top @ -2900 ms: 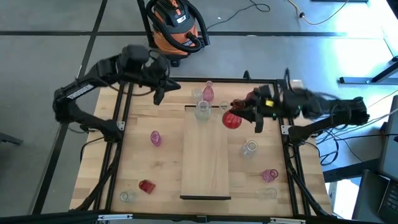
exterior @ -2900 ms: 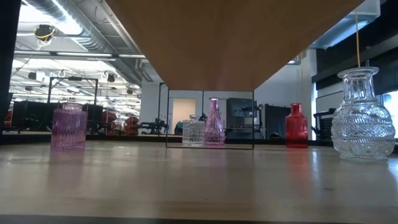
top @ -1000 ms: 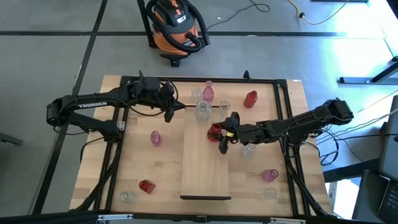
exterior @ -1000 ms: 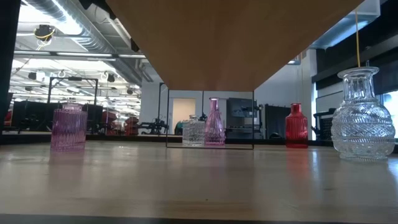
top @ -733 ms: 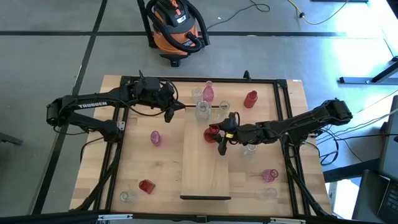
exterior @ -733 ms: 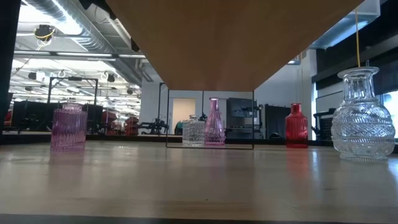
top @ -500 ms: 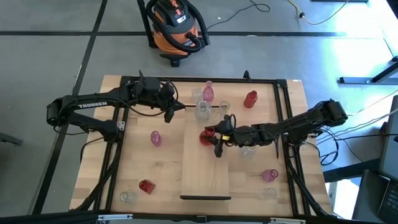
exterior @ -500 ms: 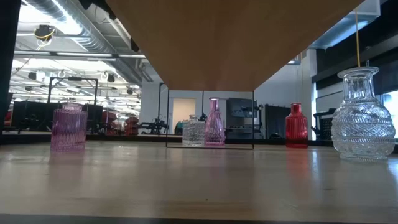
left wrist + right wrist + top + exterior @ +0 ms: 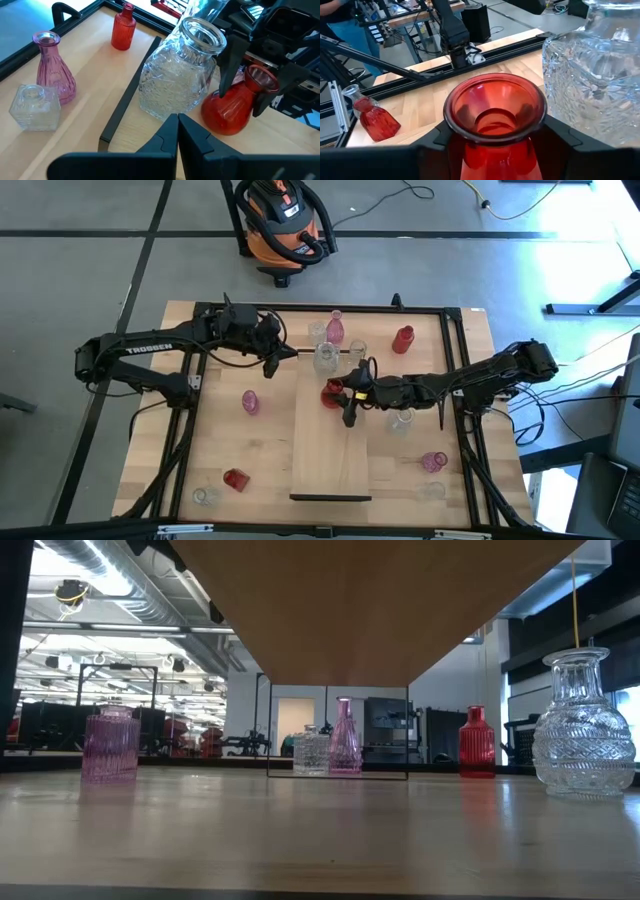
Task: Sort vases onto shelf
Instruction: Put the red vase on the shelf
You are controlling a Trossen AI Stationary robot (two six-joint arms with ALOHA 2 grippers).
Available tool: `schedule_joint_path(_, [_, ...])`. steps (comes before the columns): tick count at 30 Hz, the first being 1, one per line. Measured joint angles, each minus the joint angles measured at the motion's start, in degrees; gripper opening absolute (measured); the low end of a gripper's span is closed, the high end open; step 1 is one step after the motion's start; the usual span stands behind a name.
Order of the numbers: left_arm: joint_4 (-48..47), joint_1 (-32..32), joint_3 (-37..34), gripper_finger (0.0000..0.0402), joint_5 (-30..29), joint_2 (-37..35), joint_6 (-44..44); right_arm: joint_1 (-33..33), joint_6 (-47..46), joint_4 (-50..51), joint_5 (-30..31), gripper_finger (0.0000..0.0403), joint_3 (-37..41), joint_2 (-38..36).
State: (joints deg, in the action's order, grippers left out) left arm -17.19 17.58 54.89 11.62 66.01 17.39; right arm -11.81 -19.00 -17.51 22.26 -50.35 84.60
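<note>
Right gripper (image 9: 348, 395) is open around the red vase (image 9: 332, 393), fingers either side of its neck, the vase let go and standing on the far half of the shelf (image 9: 330, 450). Left gripper (image 9: 177, 131) sits at the shelf's far left corner, fingers pressed together on nothing. Shelf itself, the long pale plank, runs down the middle of the table (image 9: 215, 450). Big clear vase (image 9: 177, 77) stands on the shelf's far end, just beside the red one. Off the shelf: a pink vase (image 9: 335, 327) and a clear square one (image 9: 318, 332) by the far edge, a red bottle (image 9: 403, 338) nearby, a small red vase (image 9: 235, 478) near left.
</note>
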Motion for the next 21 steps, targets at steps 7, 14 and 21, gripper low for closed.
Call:
schedule_joint_path(7, [0.0, 0.0, 0.0, 0.0003, 0.0, 0.0, -0.1, -0.1, 0.0, -0.5, -0.3, 0.0181, 0.0, 0.0])
schedule_joint_path(14, [0.0, 0.0, 0.0, 0.0003, 0.0, 0.0, -0.1, -0.2, 0.0, -2.0, 0.7, 0.0215, 0.0, 0.0])
schedule_joint_path(21, [0.1, 0.0, 0.0, 0.0003, 0.0, 0.0, -0.3, -0.2, 1.1, 0.6, 0.6, 0.0229, -2.5, 0.0])
